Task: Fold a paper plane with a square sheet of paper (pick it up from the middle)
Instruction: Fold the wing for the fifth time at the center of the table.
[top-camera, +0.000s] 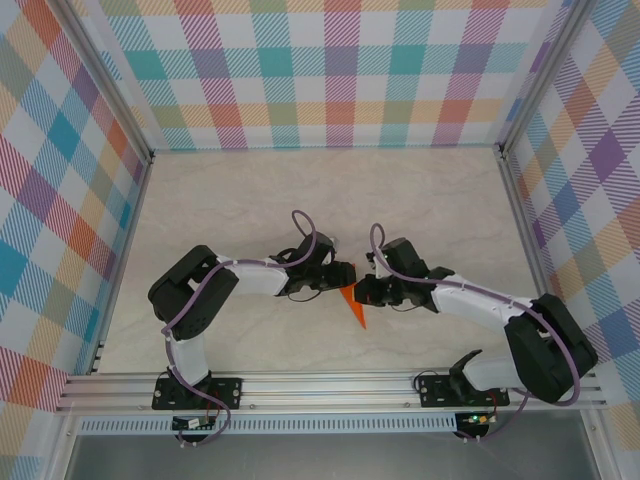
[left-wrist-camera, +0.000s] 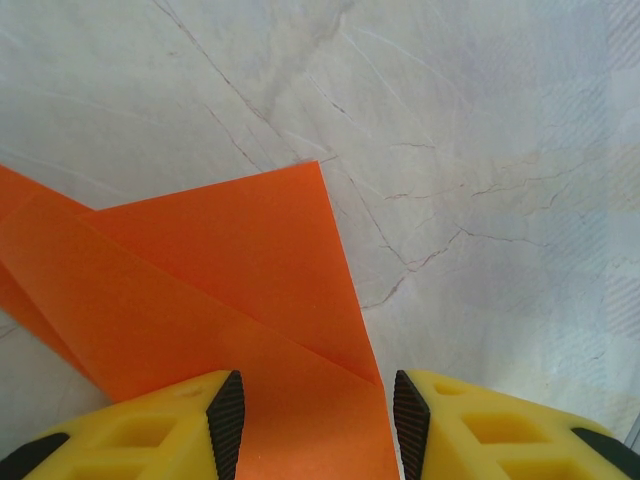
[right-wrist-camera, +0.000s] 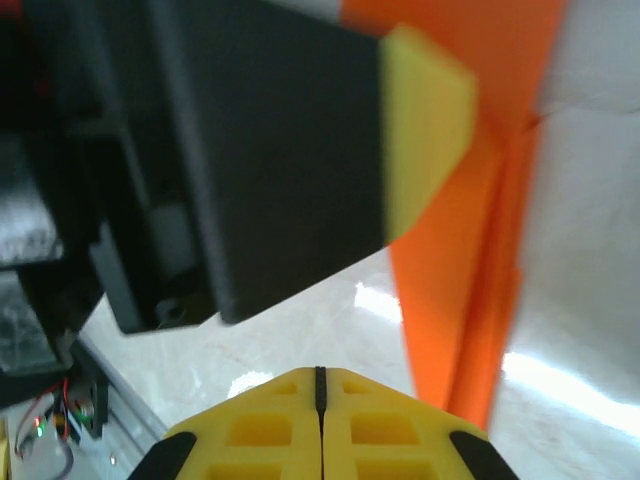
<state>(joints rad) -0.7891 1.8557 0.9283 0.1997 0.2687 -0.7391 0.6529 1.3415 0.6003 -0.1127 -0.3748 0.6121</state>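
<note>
You are late in the folding. The plane (left-wrist-camera: 220, 290) is already a narrow, layered dart lying on the table (left-wrist-camera: 480, 150), and it runs between the fingers of the left gripper (left-wrist-camera: 318, 415). Those jaws stand apart, one pad on each side, with orange filling the gap; you cannot tell whether the pads touch its edges. The right gripper (right-wrist-camera: 320, 400) sits just to the right of the left gripper, jaws pressed together on nothing, and the plane passes beside them.

This looks like the last creases being set before the lift. Your next move probably calls for centring the left gripper on the plane's middle, closing gently so the layers do not slide, and bringing the right gripper in over the plane first.

From above, both wrists cover most of the plane, and a pointed tip pokes out on the near side of the left gripper. The right wrist camera is blurred, with the left gripper's dark body blocking the plane's far end. Whether the folds lie flat is unclear.
</note>
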